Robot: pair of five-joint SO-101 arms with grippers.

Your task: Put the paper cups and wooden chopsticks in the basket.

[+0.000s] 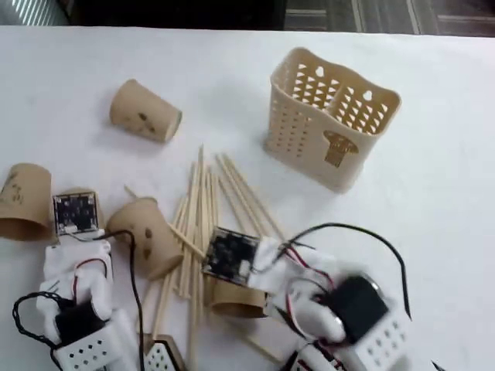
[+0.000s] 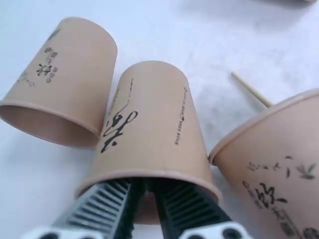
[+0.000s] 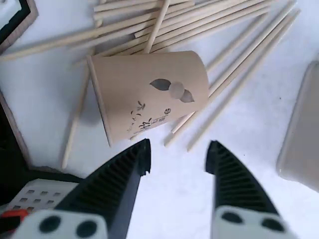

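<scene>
The cream perforated basket [image 1: 332, 116] stands upright at the back right. Paper cups lie on their sides: one at the back left [image 1: 143, 110], one at the far left [image 1: 27, 201], one beside the sticks [image 1: 147, 232]. Wooden chopsticks [image 1: 203, 209] are strewn in a pile mid-table. My left gripper [image 2: 144, 186] is shut, its tips inside the mouth of a lying cup [image 2: 149, 124], between two other cups [image 2: 65, 79] [image 2: 279, 164]. My right gripper [image 3: 177, 149] is open just short of a cup [image 3: 149, 94] lying across chopsticks [image 3: 209, 20].
Both arms with their cables crowd the near edge of the white table [image 1: 433, 201]. A small wood-framed object [image 1: 158, 355] sits between the arms. A single chopstick [image 2: 249, 89] lies behind the left cups.
</scene>
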